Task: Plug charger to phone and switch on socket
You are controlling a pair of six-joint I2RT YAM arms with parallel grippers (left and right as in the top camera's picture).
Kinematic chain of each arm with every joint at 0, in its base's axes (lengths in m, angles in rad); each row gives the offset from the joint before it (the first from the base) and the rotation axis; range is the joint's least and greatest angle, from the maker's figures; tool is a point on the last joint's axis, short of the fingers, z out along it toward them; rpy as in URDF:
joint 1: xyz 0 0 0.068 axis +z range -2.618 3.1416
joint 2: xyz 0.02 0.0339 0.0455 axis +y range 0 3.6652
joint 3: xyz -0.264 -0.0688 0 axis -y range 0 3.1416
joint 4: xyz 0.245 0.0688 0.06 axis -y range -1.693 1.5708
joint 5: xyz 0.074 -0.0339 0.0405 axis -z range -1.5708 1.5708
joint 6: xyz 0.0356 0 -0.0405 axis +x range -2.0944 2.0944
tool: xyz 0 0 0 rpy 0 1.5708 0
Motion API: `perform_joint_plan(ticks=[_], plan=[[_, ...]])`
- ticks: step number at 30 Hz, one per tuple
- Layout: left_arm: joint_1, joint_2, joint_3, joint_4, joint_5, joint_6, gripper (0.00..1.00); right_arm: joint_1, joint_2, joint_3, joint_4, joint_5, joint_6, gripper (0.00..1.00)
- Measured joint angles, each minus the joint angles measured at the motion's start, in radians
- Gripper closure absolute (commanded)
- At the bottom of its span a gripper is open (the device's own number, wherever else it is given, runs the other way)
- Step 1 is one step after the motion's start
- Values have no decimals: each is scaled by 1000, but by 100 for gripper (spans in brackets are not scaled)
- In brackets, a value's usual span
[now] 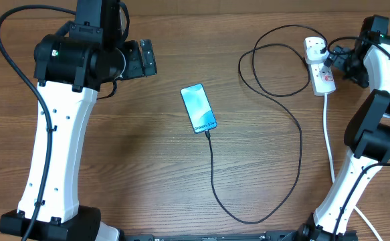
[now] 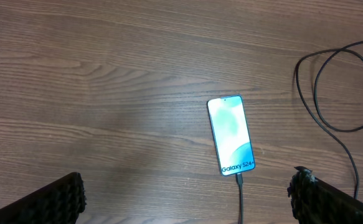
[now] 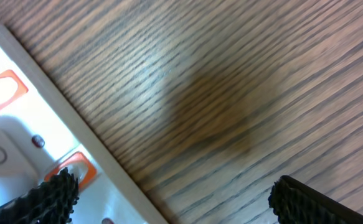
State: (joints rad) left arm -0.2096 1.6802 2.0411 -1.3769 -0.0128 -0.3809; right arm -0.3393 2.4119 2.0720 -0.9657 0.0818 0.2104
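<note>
The phone [image 1: 199,108] lies face up mid-table, its blue-teal screen lit; it also shows in the left wrist view [image 2: 231,134]. The black charger cable [image 1: 295,144] runs from the phone's near short edge, loops across the table and ends at a plug in the white socket strip [image 1: 319,67] at the far right. In the left wrist view the connector [image 2: 239,180] sits in the phone's port. My left gripper [image 2: 184,202] is open and empty, held high at the far left. My right gripper [image 3: 169,199] is open, close above the socket [image 3: 19,137], one finger over an orange switch [image 3: 75,167].
The socket's thick white cord [image 1: 328,140] runs toward the front past the right arm's base. The cable loop [image 2: 337,93] lies right of the phone. Bare wooden table [image 1: 148,174] surrounds the phone.
</note>
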Motion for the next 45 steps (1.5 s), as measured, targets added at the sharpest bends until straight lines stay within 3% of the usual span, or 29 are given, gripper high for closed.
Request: perform_joint_plan(ticks=[45], plan=[[0,0,0,-3,0,0,0,0,7,1,15,1,-2,0]])
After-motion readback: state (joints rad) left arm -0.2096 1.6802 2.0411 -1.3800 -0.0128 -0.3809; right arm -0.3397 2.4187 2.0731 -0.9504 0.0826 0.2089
